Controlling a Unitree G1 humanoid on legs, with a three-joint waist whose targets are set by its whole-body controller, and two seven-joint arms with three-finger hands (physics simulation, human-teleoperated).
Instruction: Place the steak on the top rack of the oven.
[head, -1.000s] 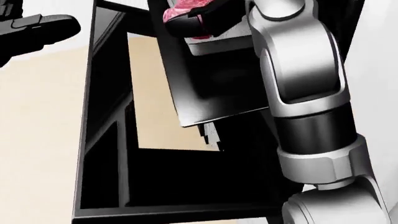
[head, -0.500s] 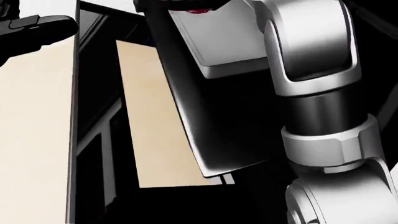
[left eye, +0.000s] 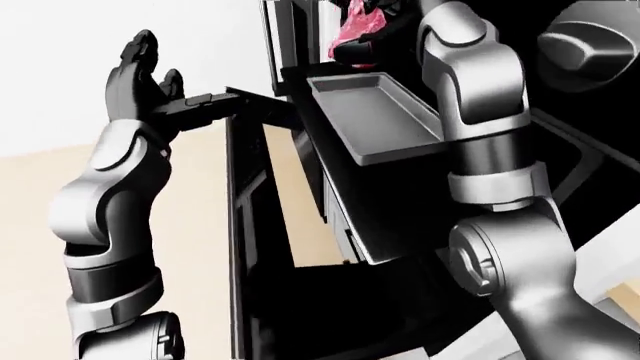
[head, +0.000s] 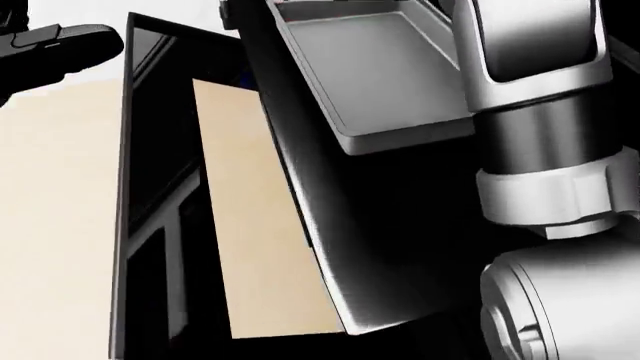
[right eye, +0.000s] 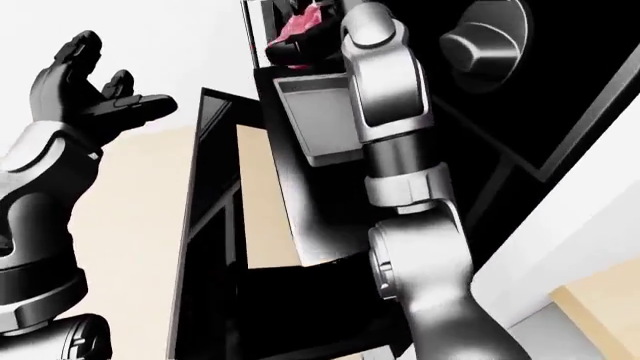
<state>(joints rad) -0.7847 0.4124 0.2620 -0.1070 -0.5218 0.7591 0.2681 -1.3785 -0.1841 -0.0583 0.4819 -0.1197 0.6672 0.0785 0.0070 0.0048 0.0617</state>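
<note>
The steak (left eye: 357, 28), pink and lumpy, sits clasped in the right hand (left eye: 372, 41) above the grey tray (left eye: 378, 116) by the oven (left eye: 300, 60). Only the eye views show it; the head view stops at the tray. The left hand (right eye: 85, 82) is raised, empty, fingers spread.

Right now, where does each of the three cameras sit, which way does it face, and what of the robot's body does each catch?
Left-eye view: on the head, facing the open oven; the raised, open left hand, the right arm, the steak in the right hand above the grey tray.
Right-eye view: beside it, nearly the same scene, both arms.
Head view: on the head, angled down and closer; tray, oven door, right forearm, a left fingertip.
All three share tray and right arm.
</note>
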